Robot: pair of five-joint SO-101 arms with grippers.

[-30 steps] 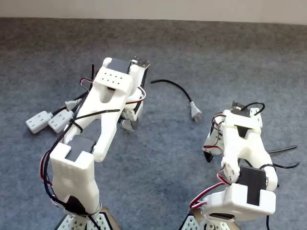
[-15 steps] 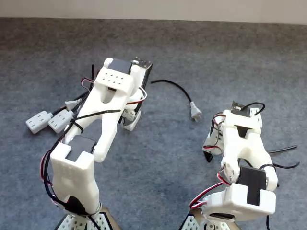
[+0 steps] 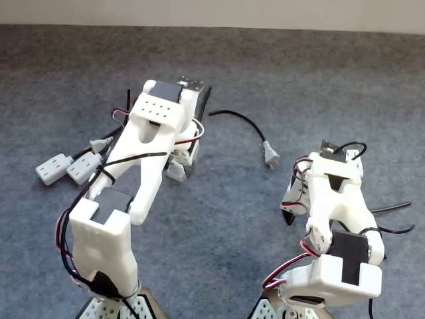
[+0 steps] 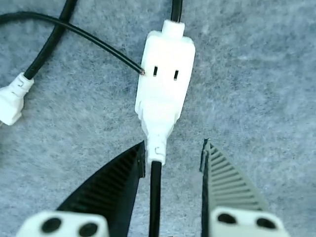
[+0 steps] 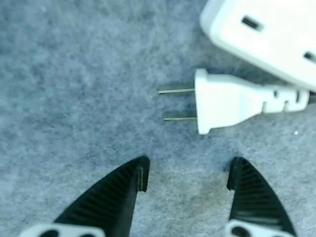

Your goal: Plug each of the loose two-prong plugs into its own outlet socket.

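Note:
In the left wrist view a white outlet socket [image 4: 165, 74] lies on the grey carpet with a white plug [image 4: 157, 140] seated in its near end. That plug's black cord runs back between the fingers of my left gripper [image 4: 173, 148], which is open and straddles it. A second loose plug [image 4: 11, 102] lies off to one side. In the right wrist view a loose white two-prong plug [image 5: 232, 106] lies flat beside another white socket [image 5: 261, 34]. My right gripper [image 5: 188, 173] stands open just short of its prongs.
From above, two white sockets [image 3: 53, 169] [image 3: 84, 167] and a small plug [image 3: 99, 144] lie at the left. A plug on a black cord [image 3: 271, 156] rests between the arms. Grey carpet [image 3: 226, 219] stretches open in the middle and at the back.
The left arm's wrist has turned slightly but its gripper sits no closer to the carpet. The right arm has not moved.

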